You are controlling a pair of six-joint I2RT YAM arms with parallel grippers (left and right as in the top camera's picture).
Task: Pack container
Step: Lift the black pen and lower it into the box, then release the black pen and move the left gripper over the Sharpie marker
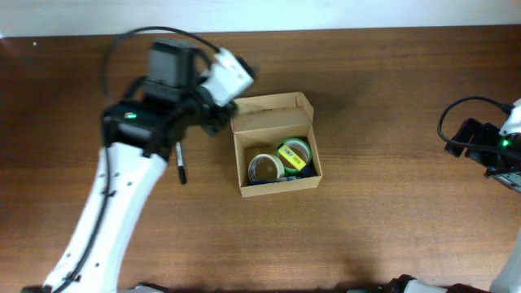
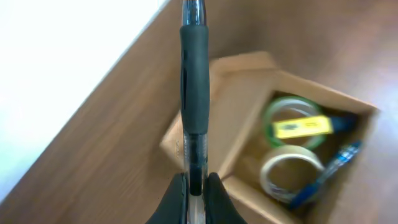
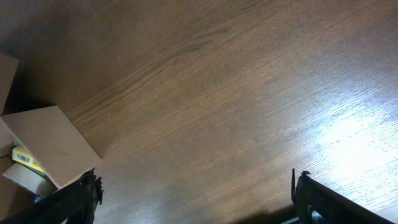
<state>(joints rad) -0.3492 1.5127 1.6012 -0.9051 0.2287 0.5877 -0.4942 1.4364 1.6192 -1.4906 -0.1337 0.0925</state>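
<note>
The container (image 1: 281,185) is a small tan cardboard box, open, with its flap lid (image 1: 273,104) standing at the far side. Inside lie a green tape roll (image 1: 298,146) with a yellow and blue object on it, a white tape roll (image 1: 264,167) and a blue pen (image 2: 329,171). My left gripper (image 2: 196,186) is shut on a pen (image 2: 194,74) with a black grip and clear barrel. It holds the pen above the table just left of the box (image 2: 239,68). My right gripper (image 3: 196,199) is open and empty at the far right, away from the box (image 3: 50,143).
A black pen (image 1: 181,164) lies on the wooden table beside the left arm, left of the box. The table's far edge meets a white wall (image 2: 62,62). The right arm (image 1: 496,150) sits at the table's right edge.
</note>
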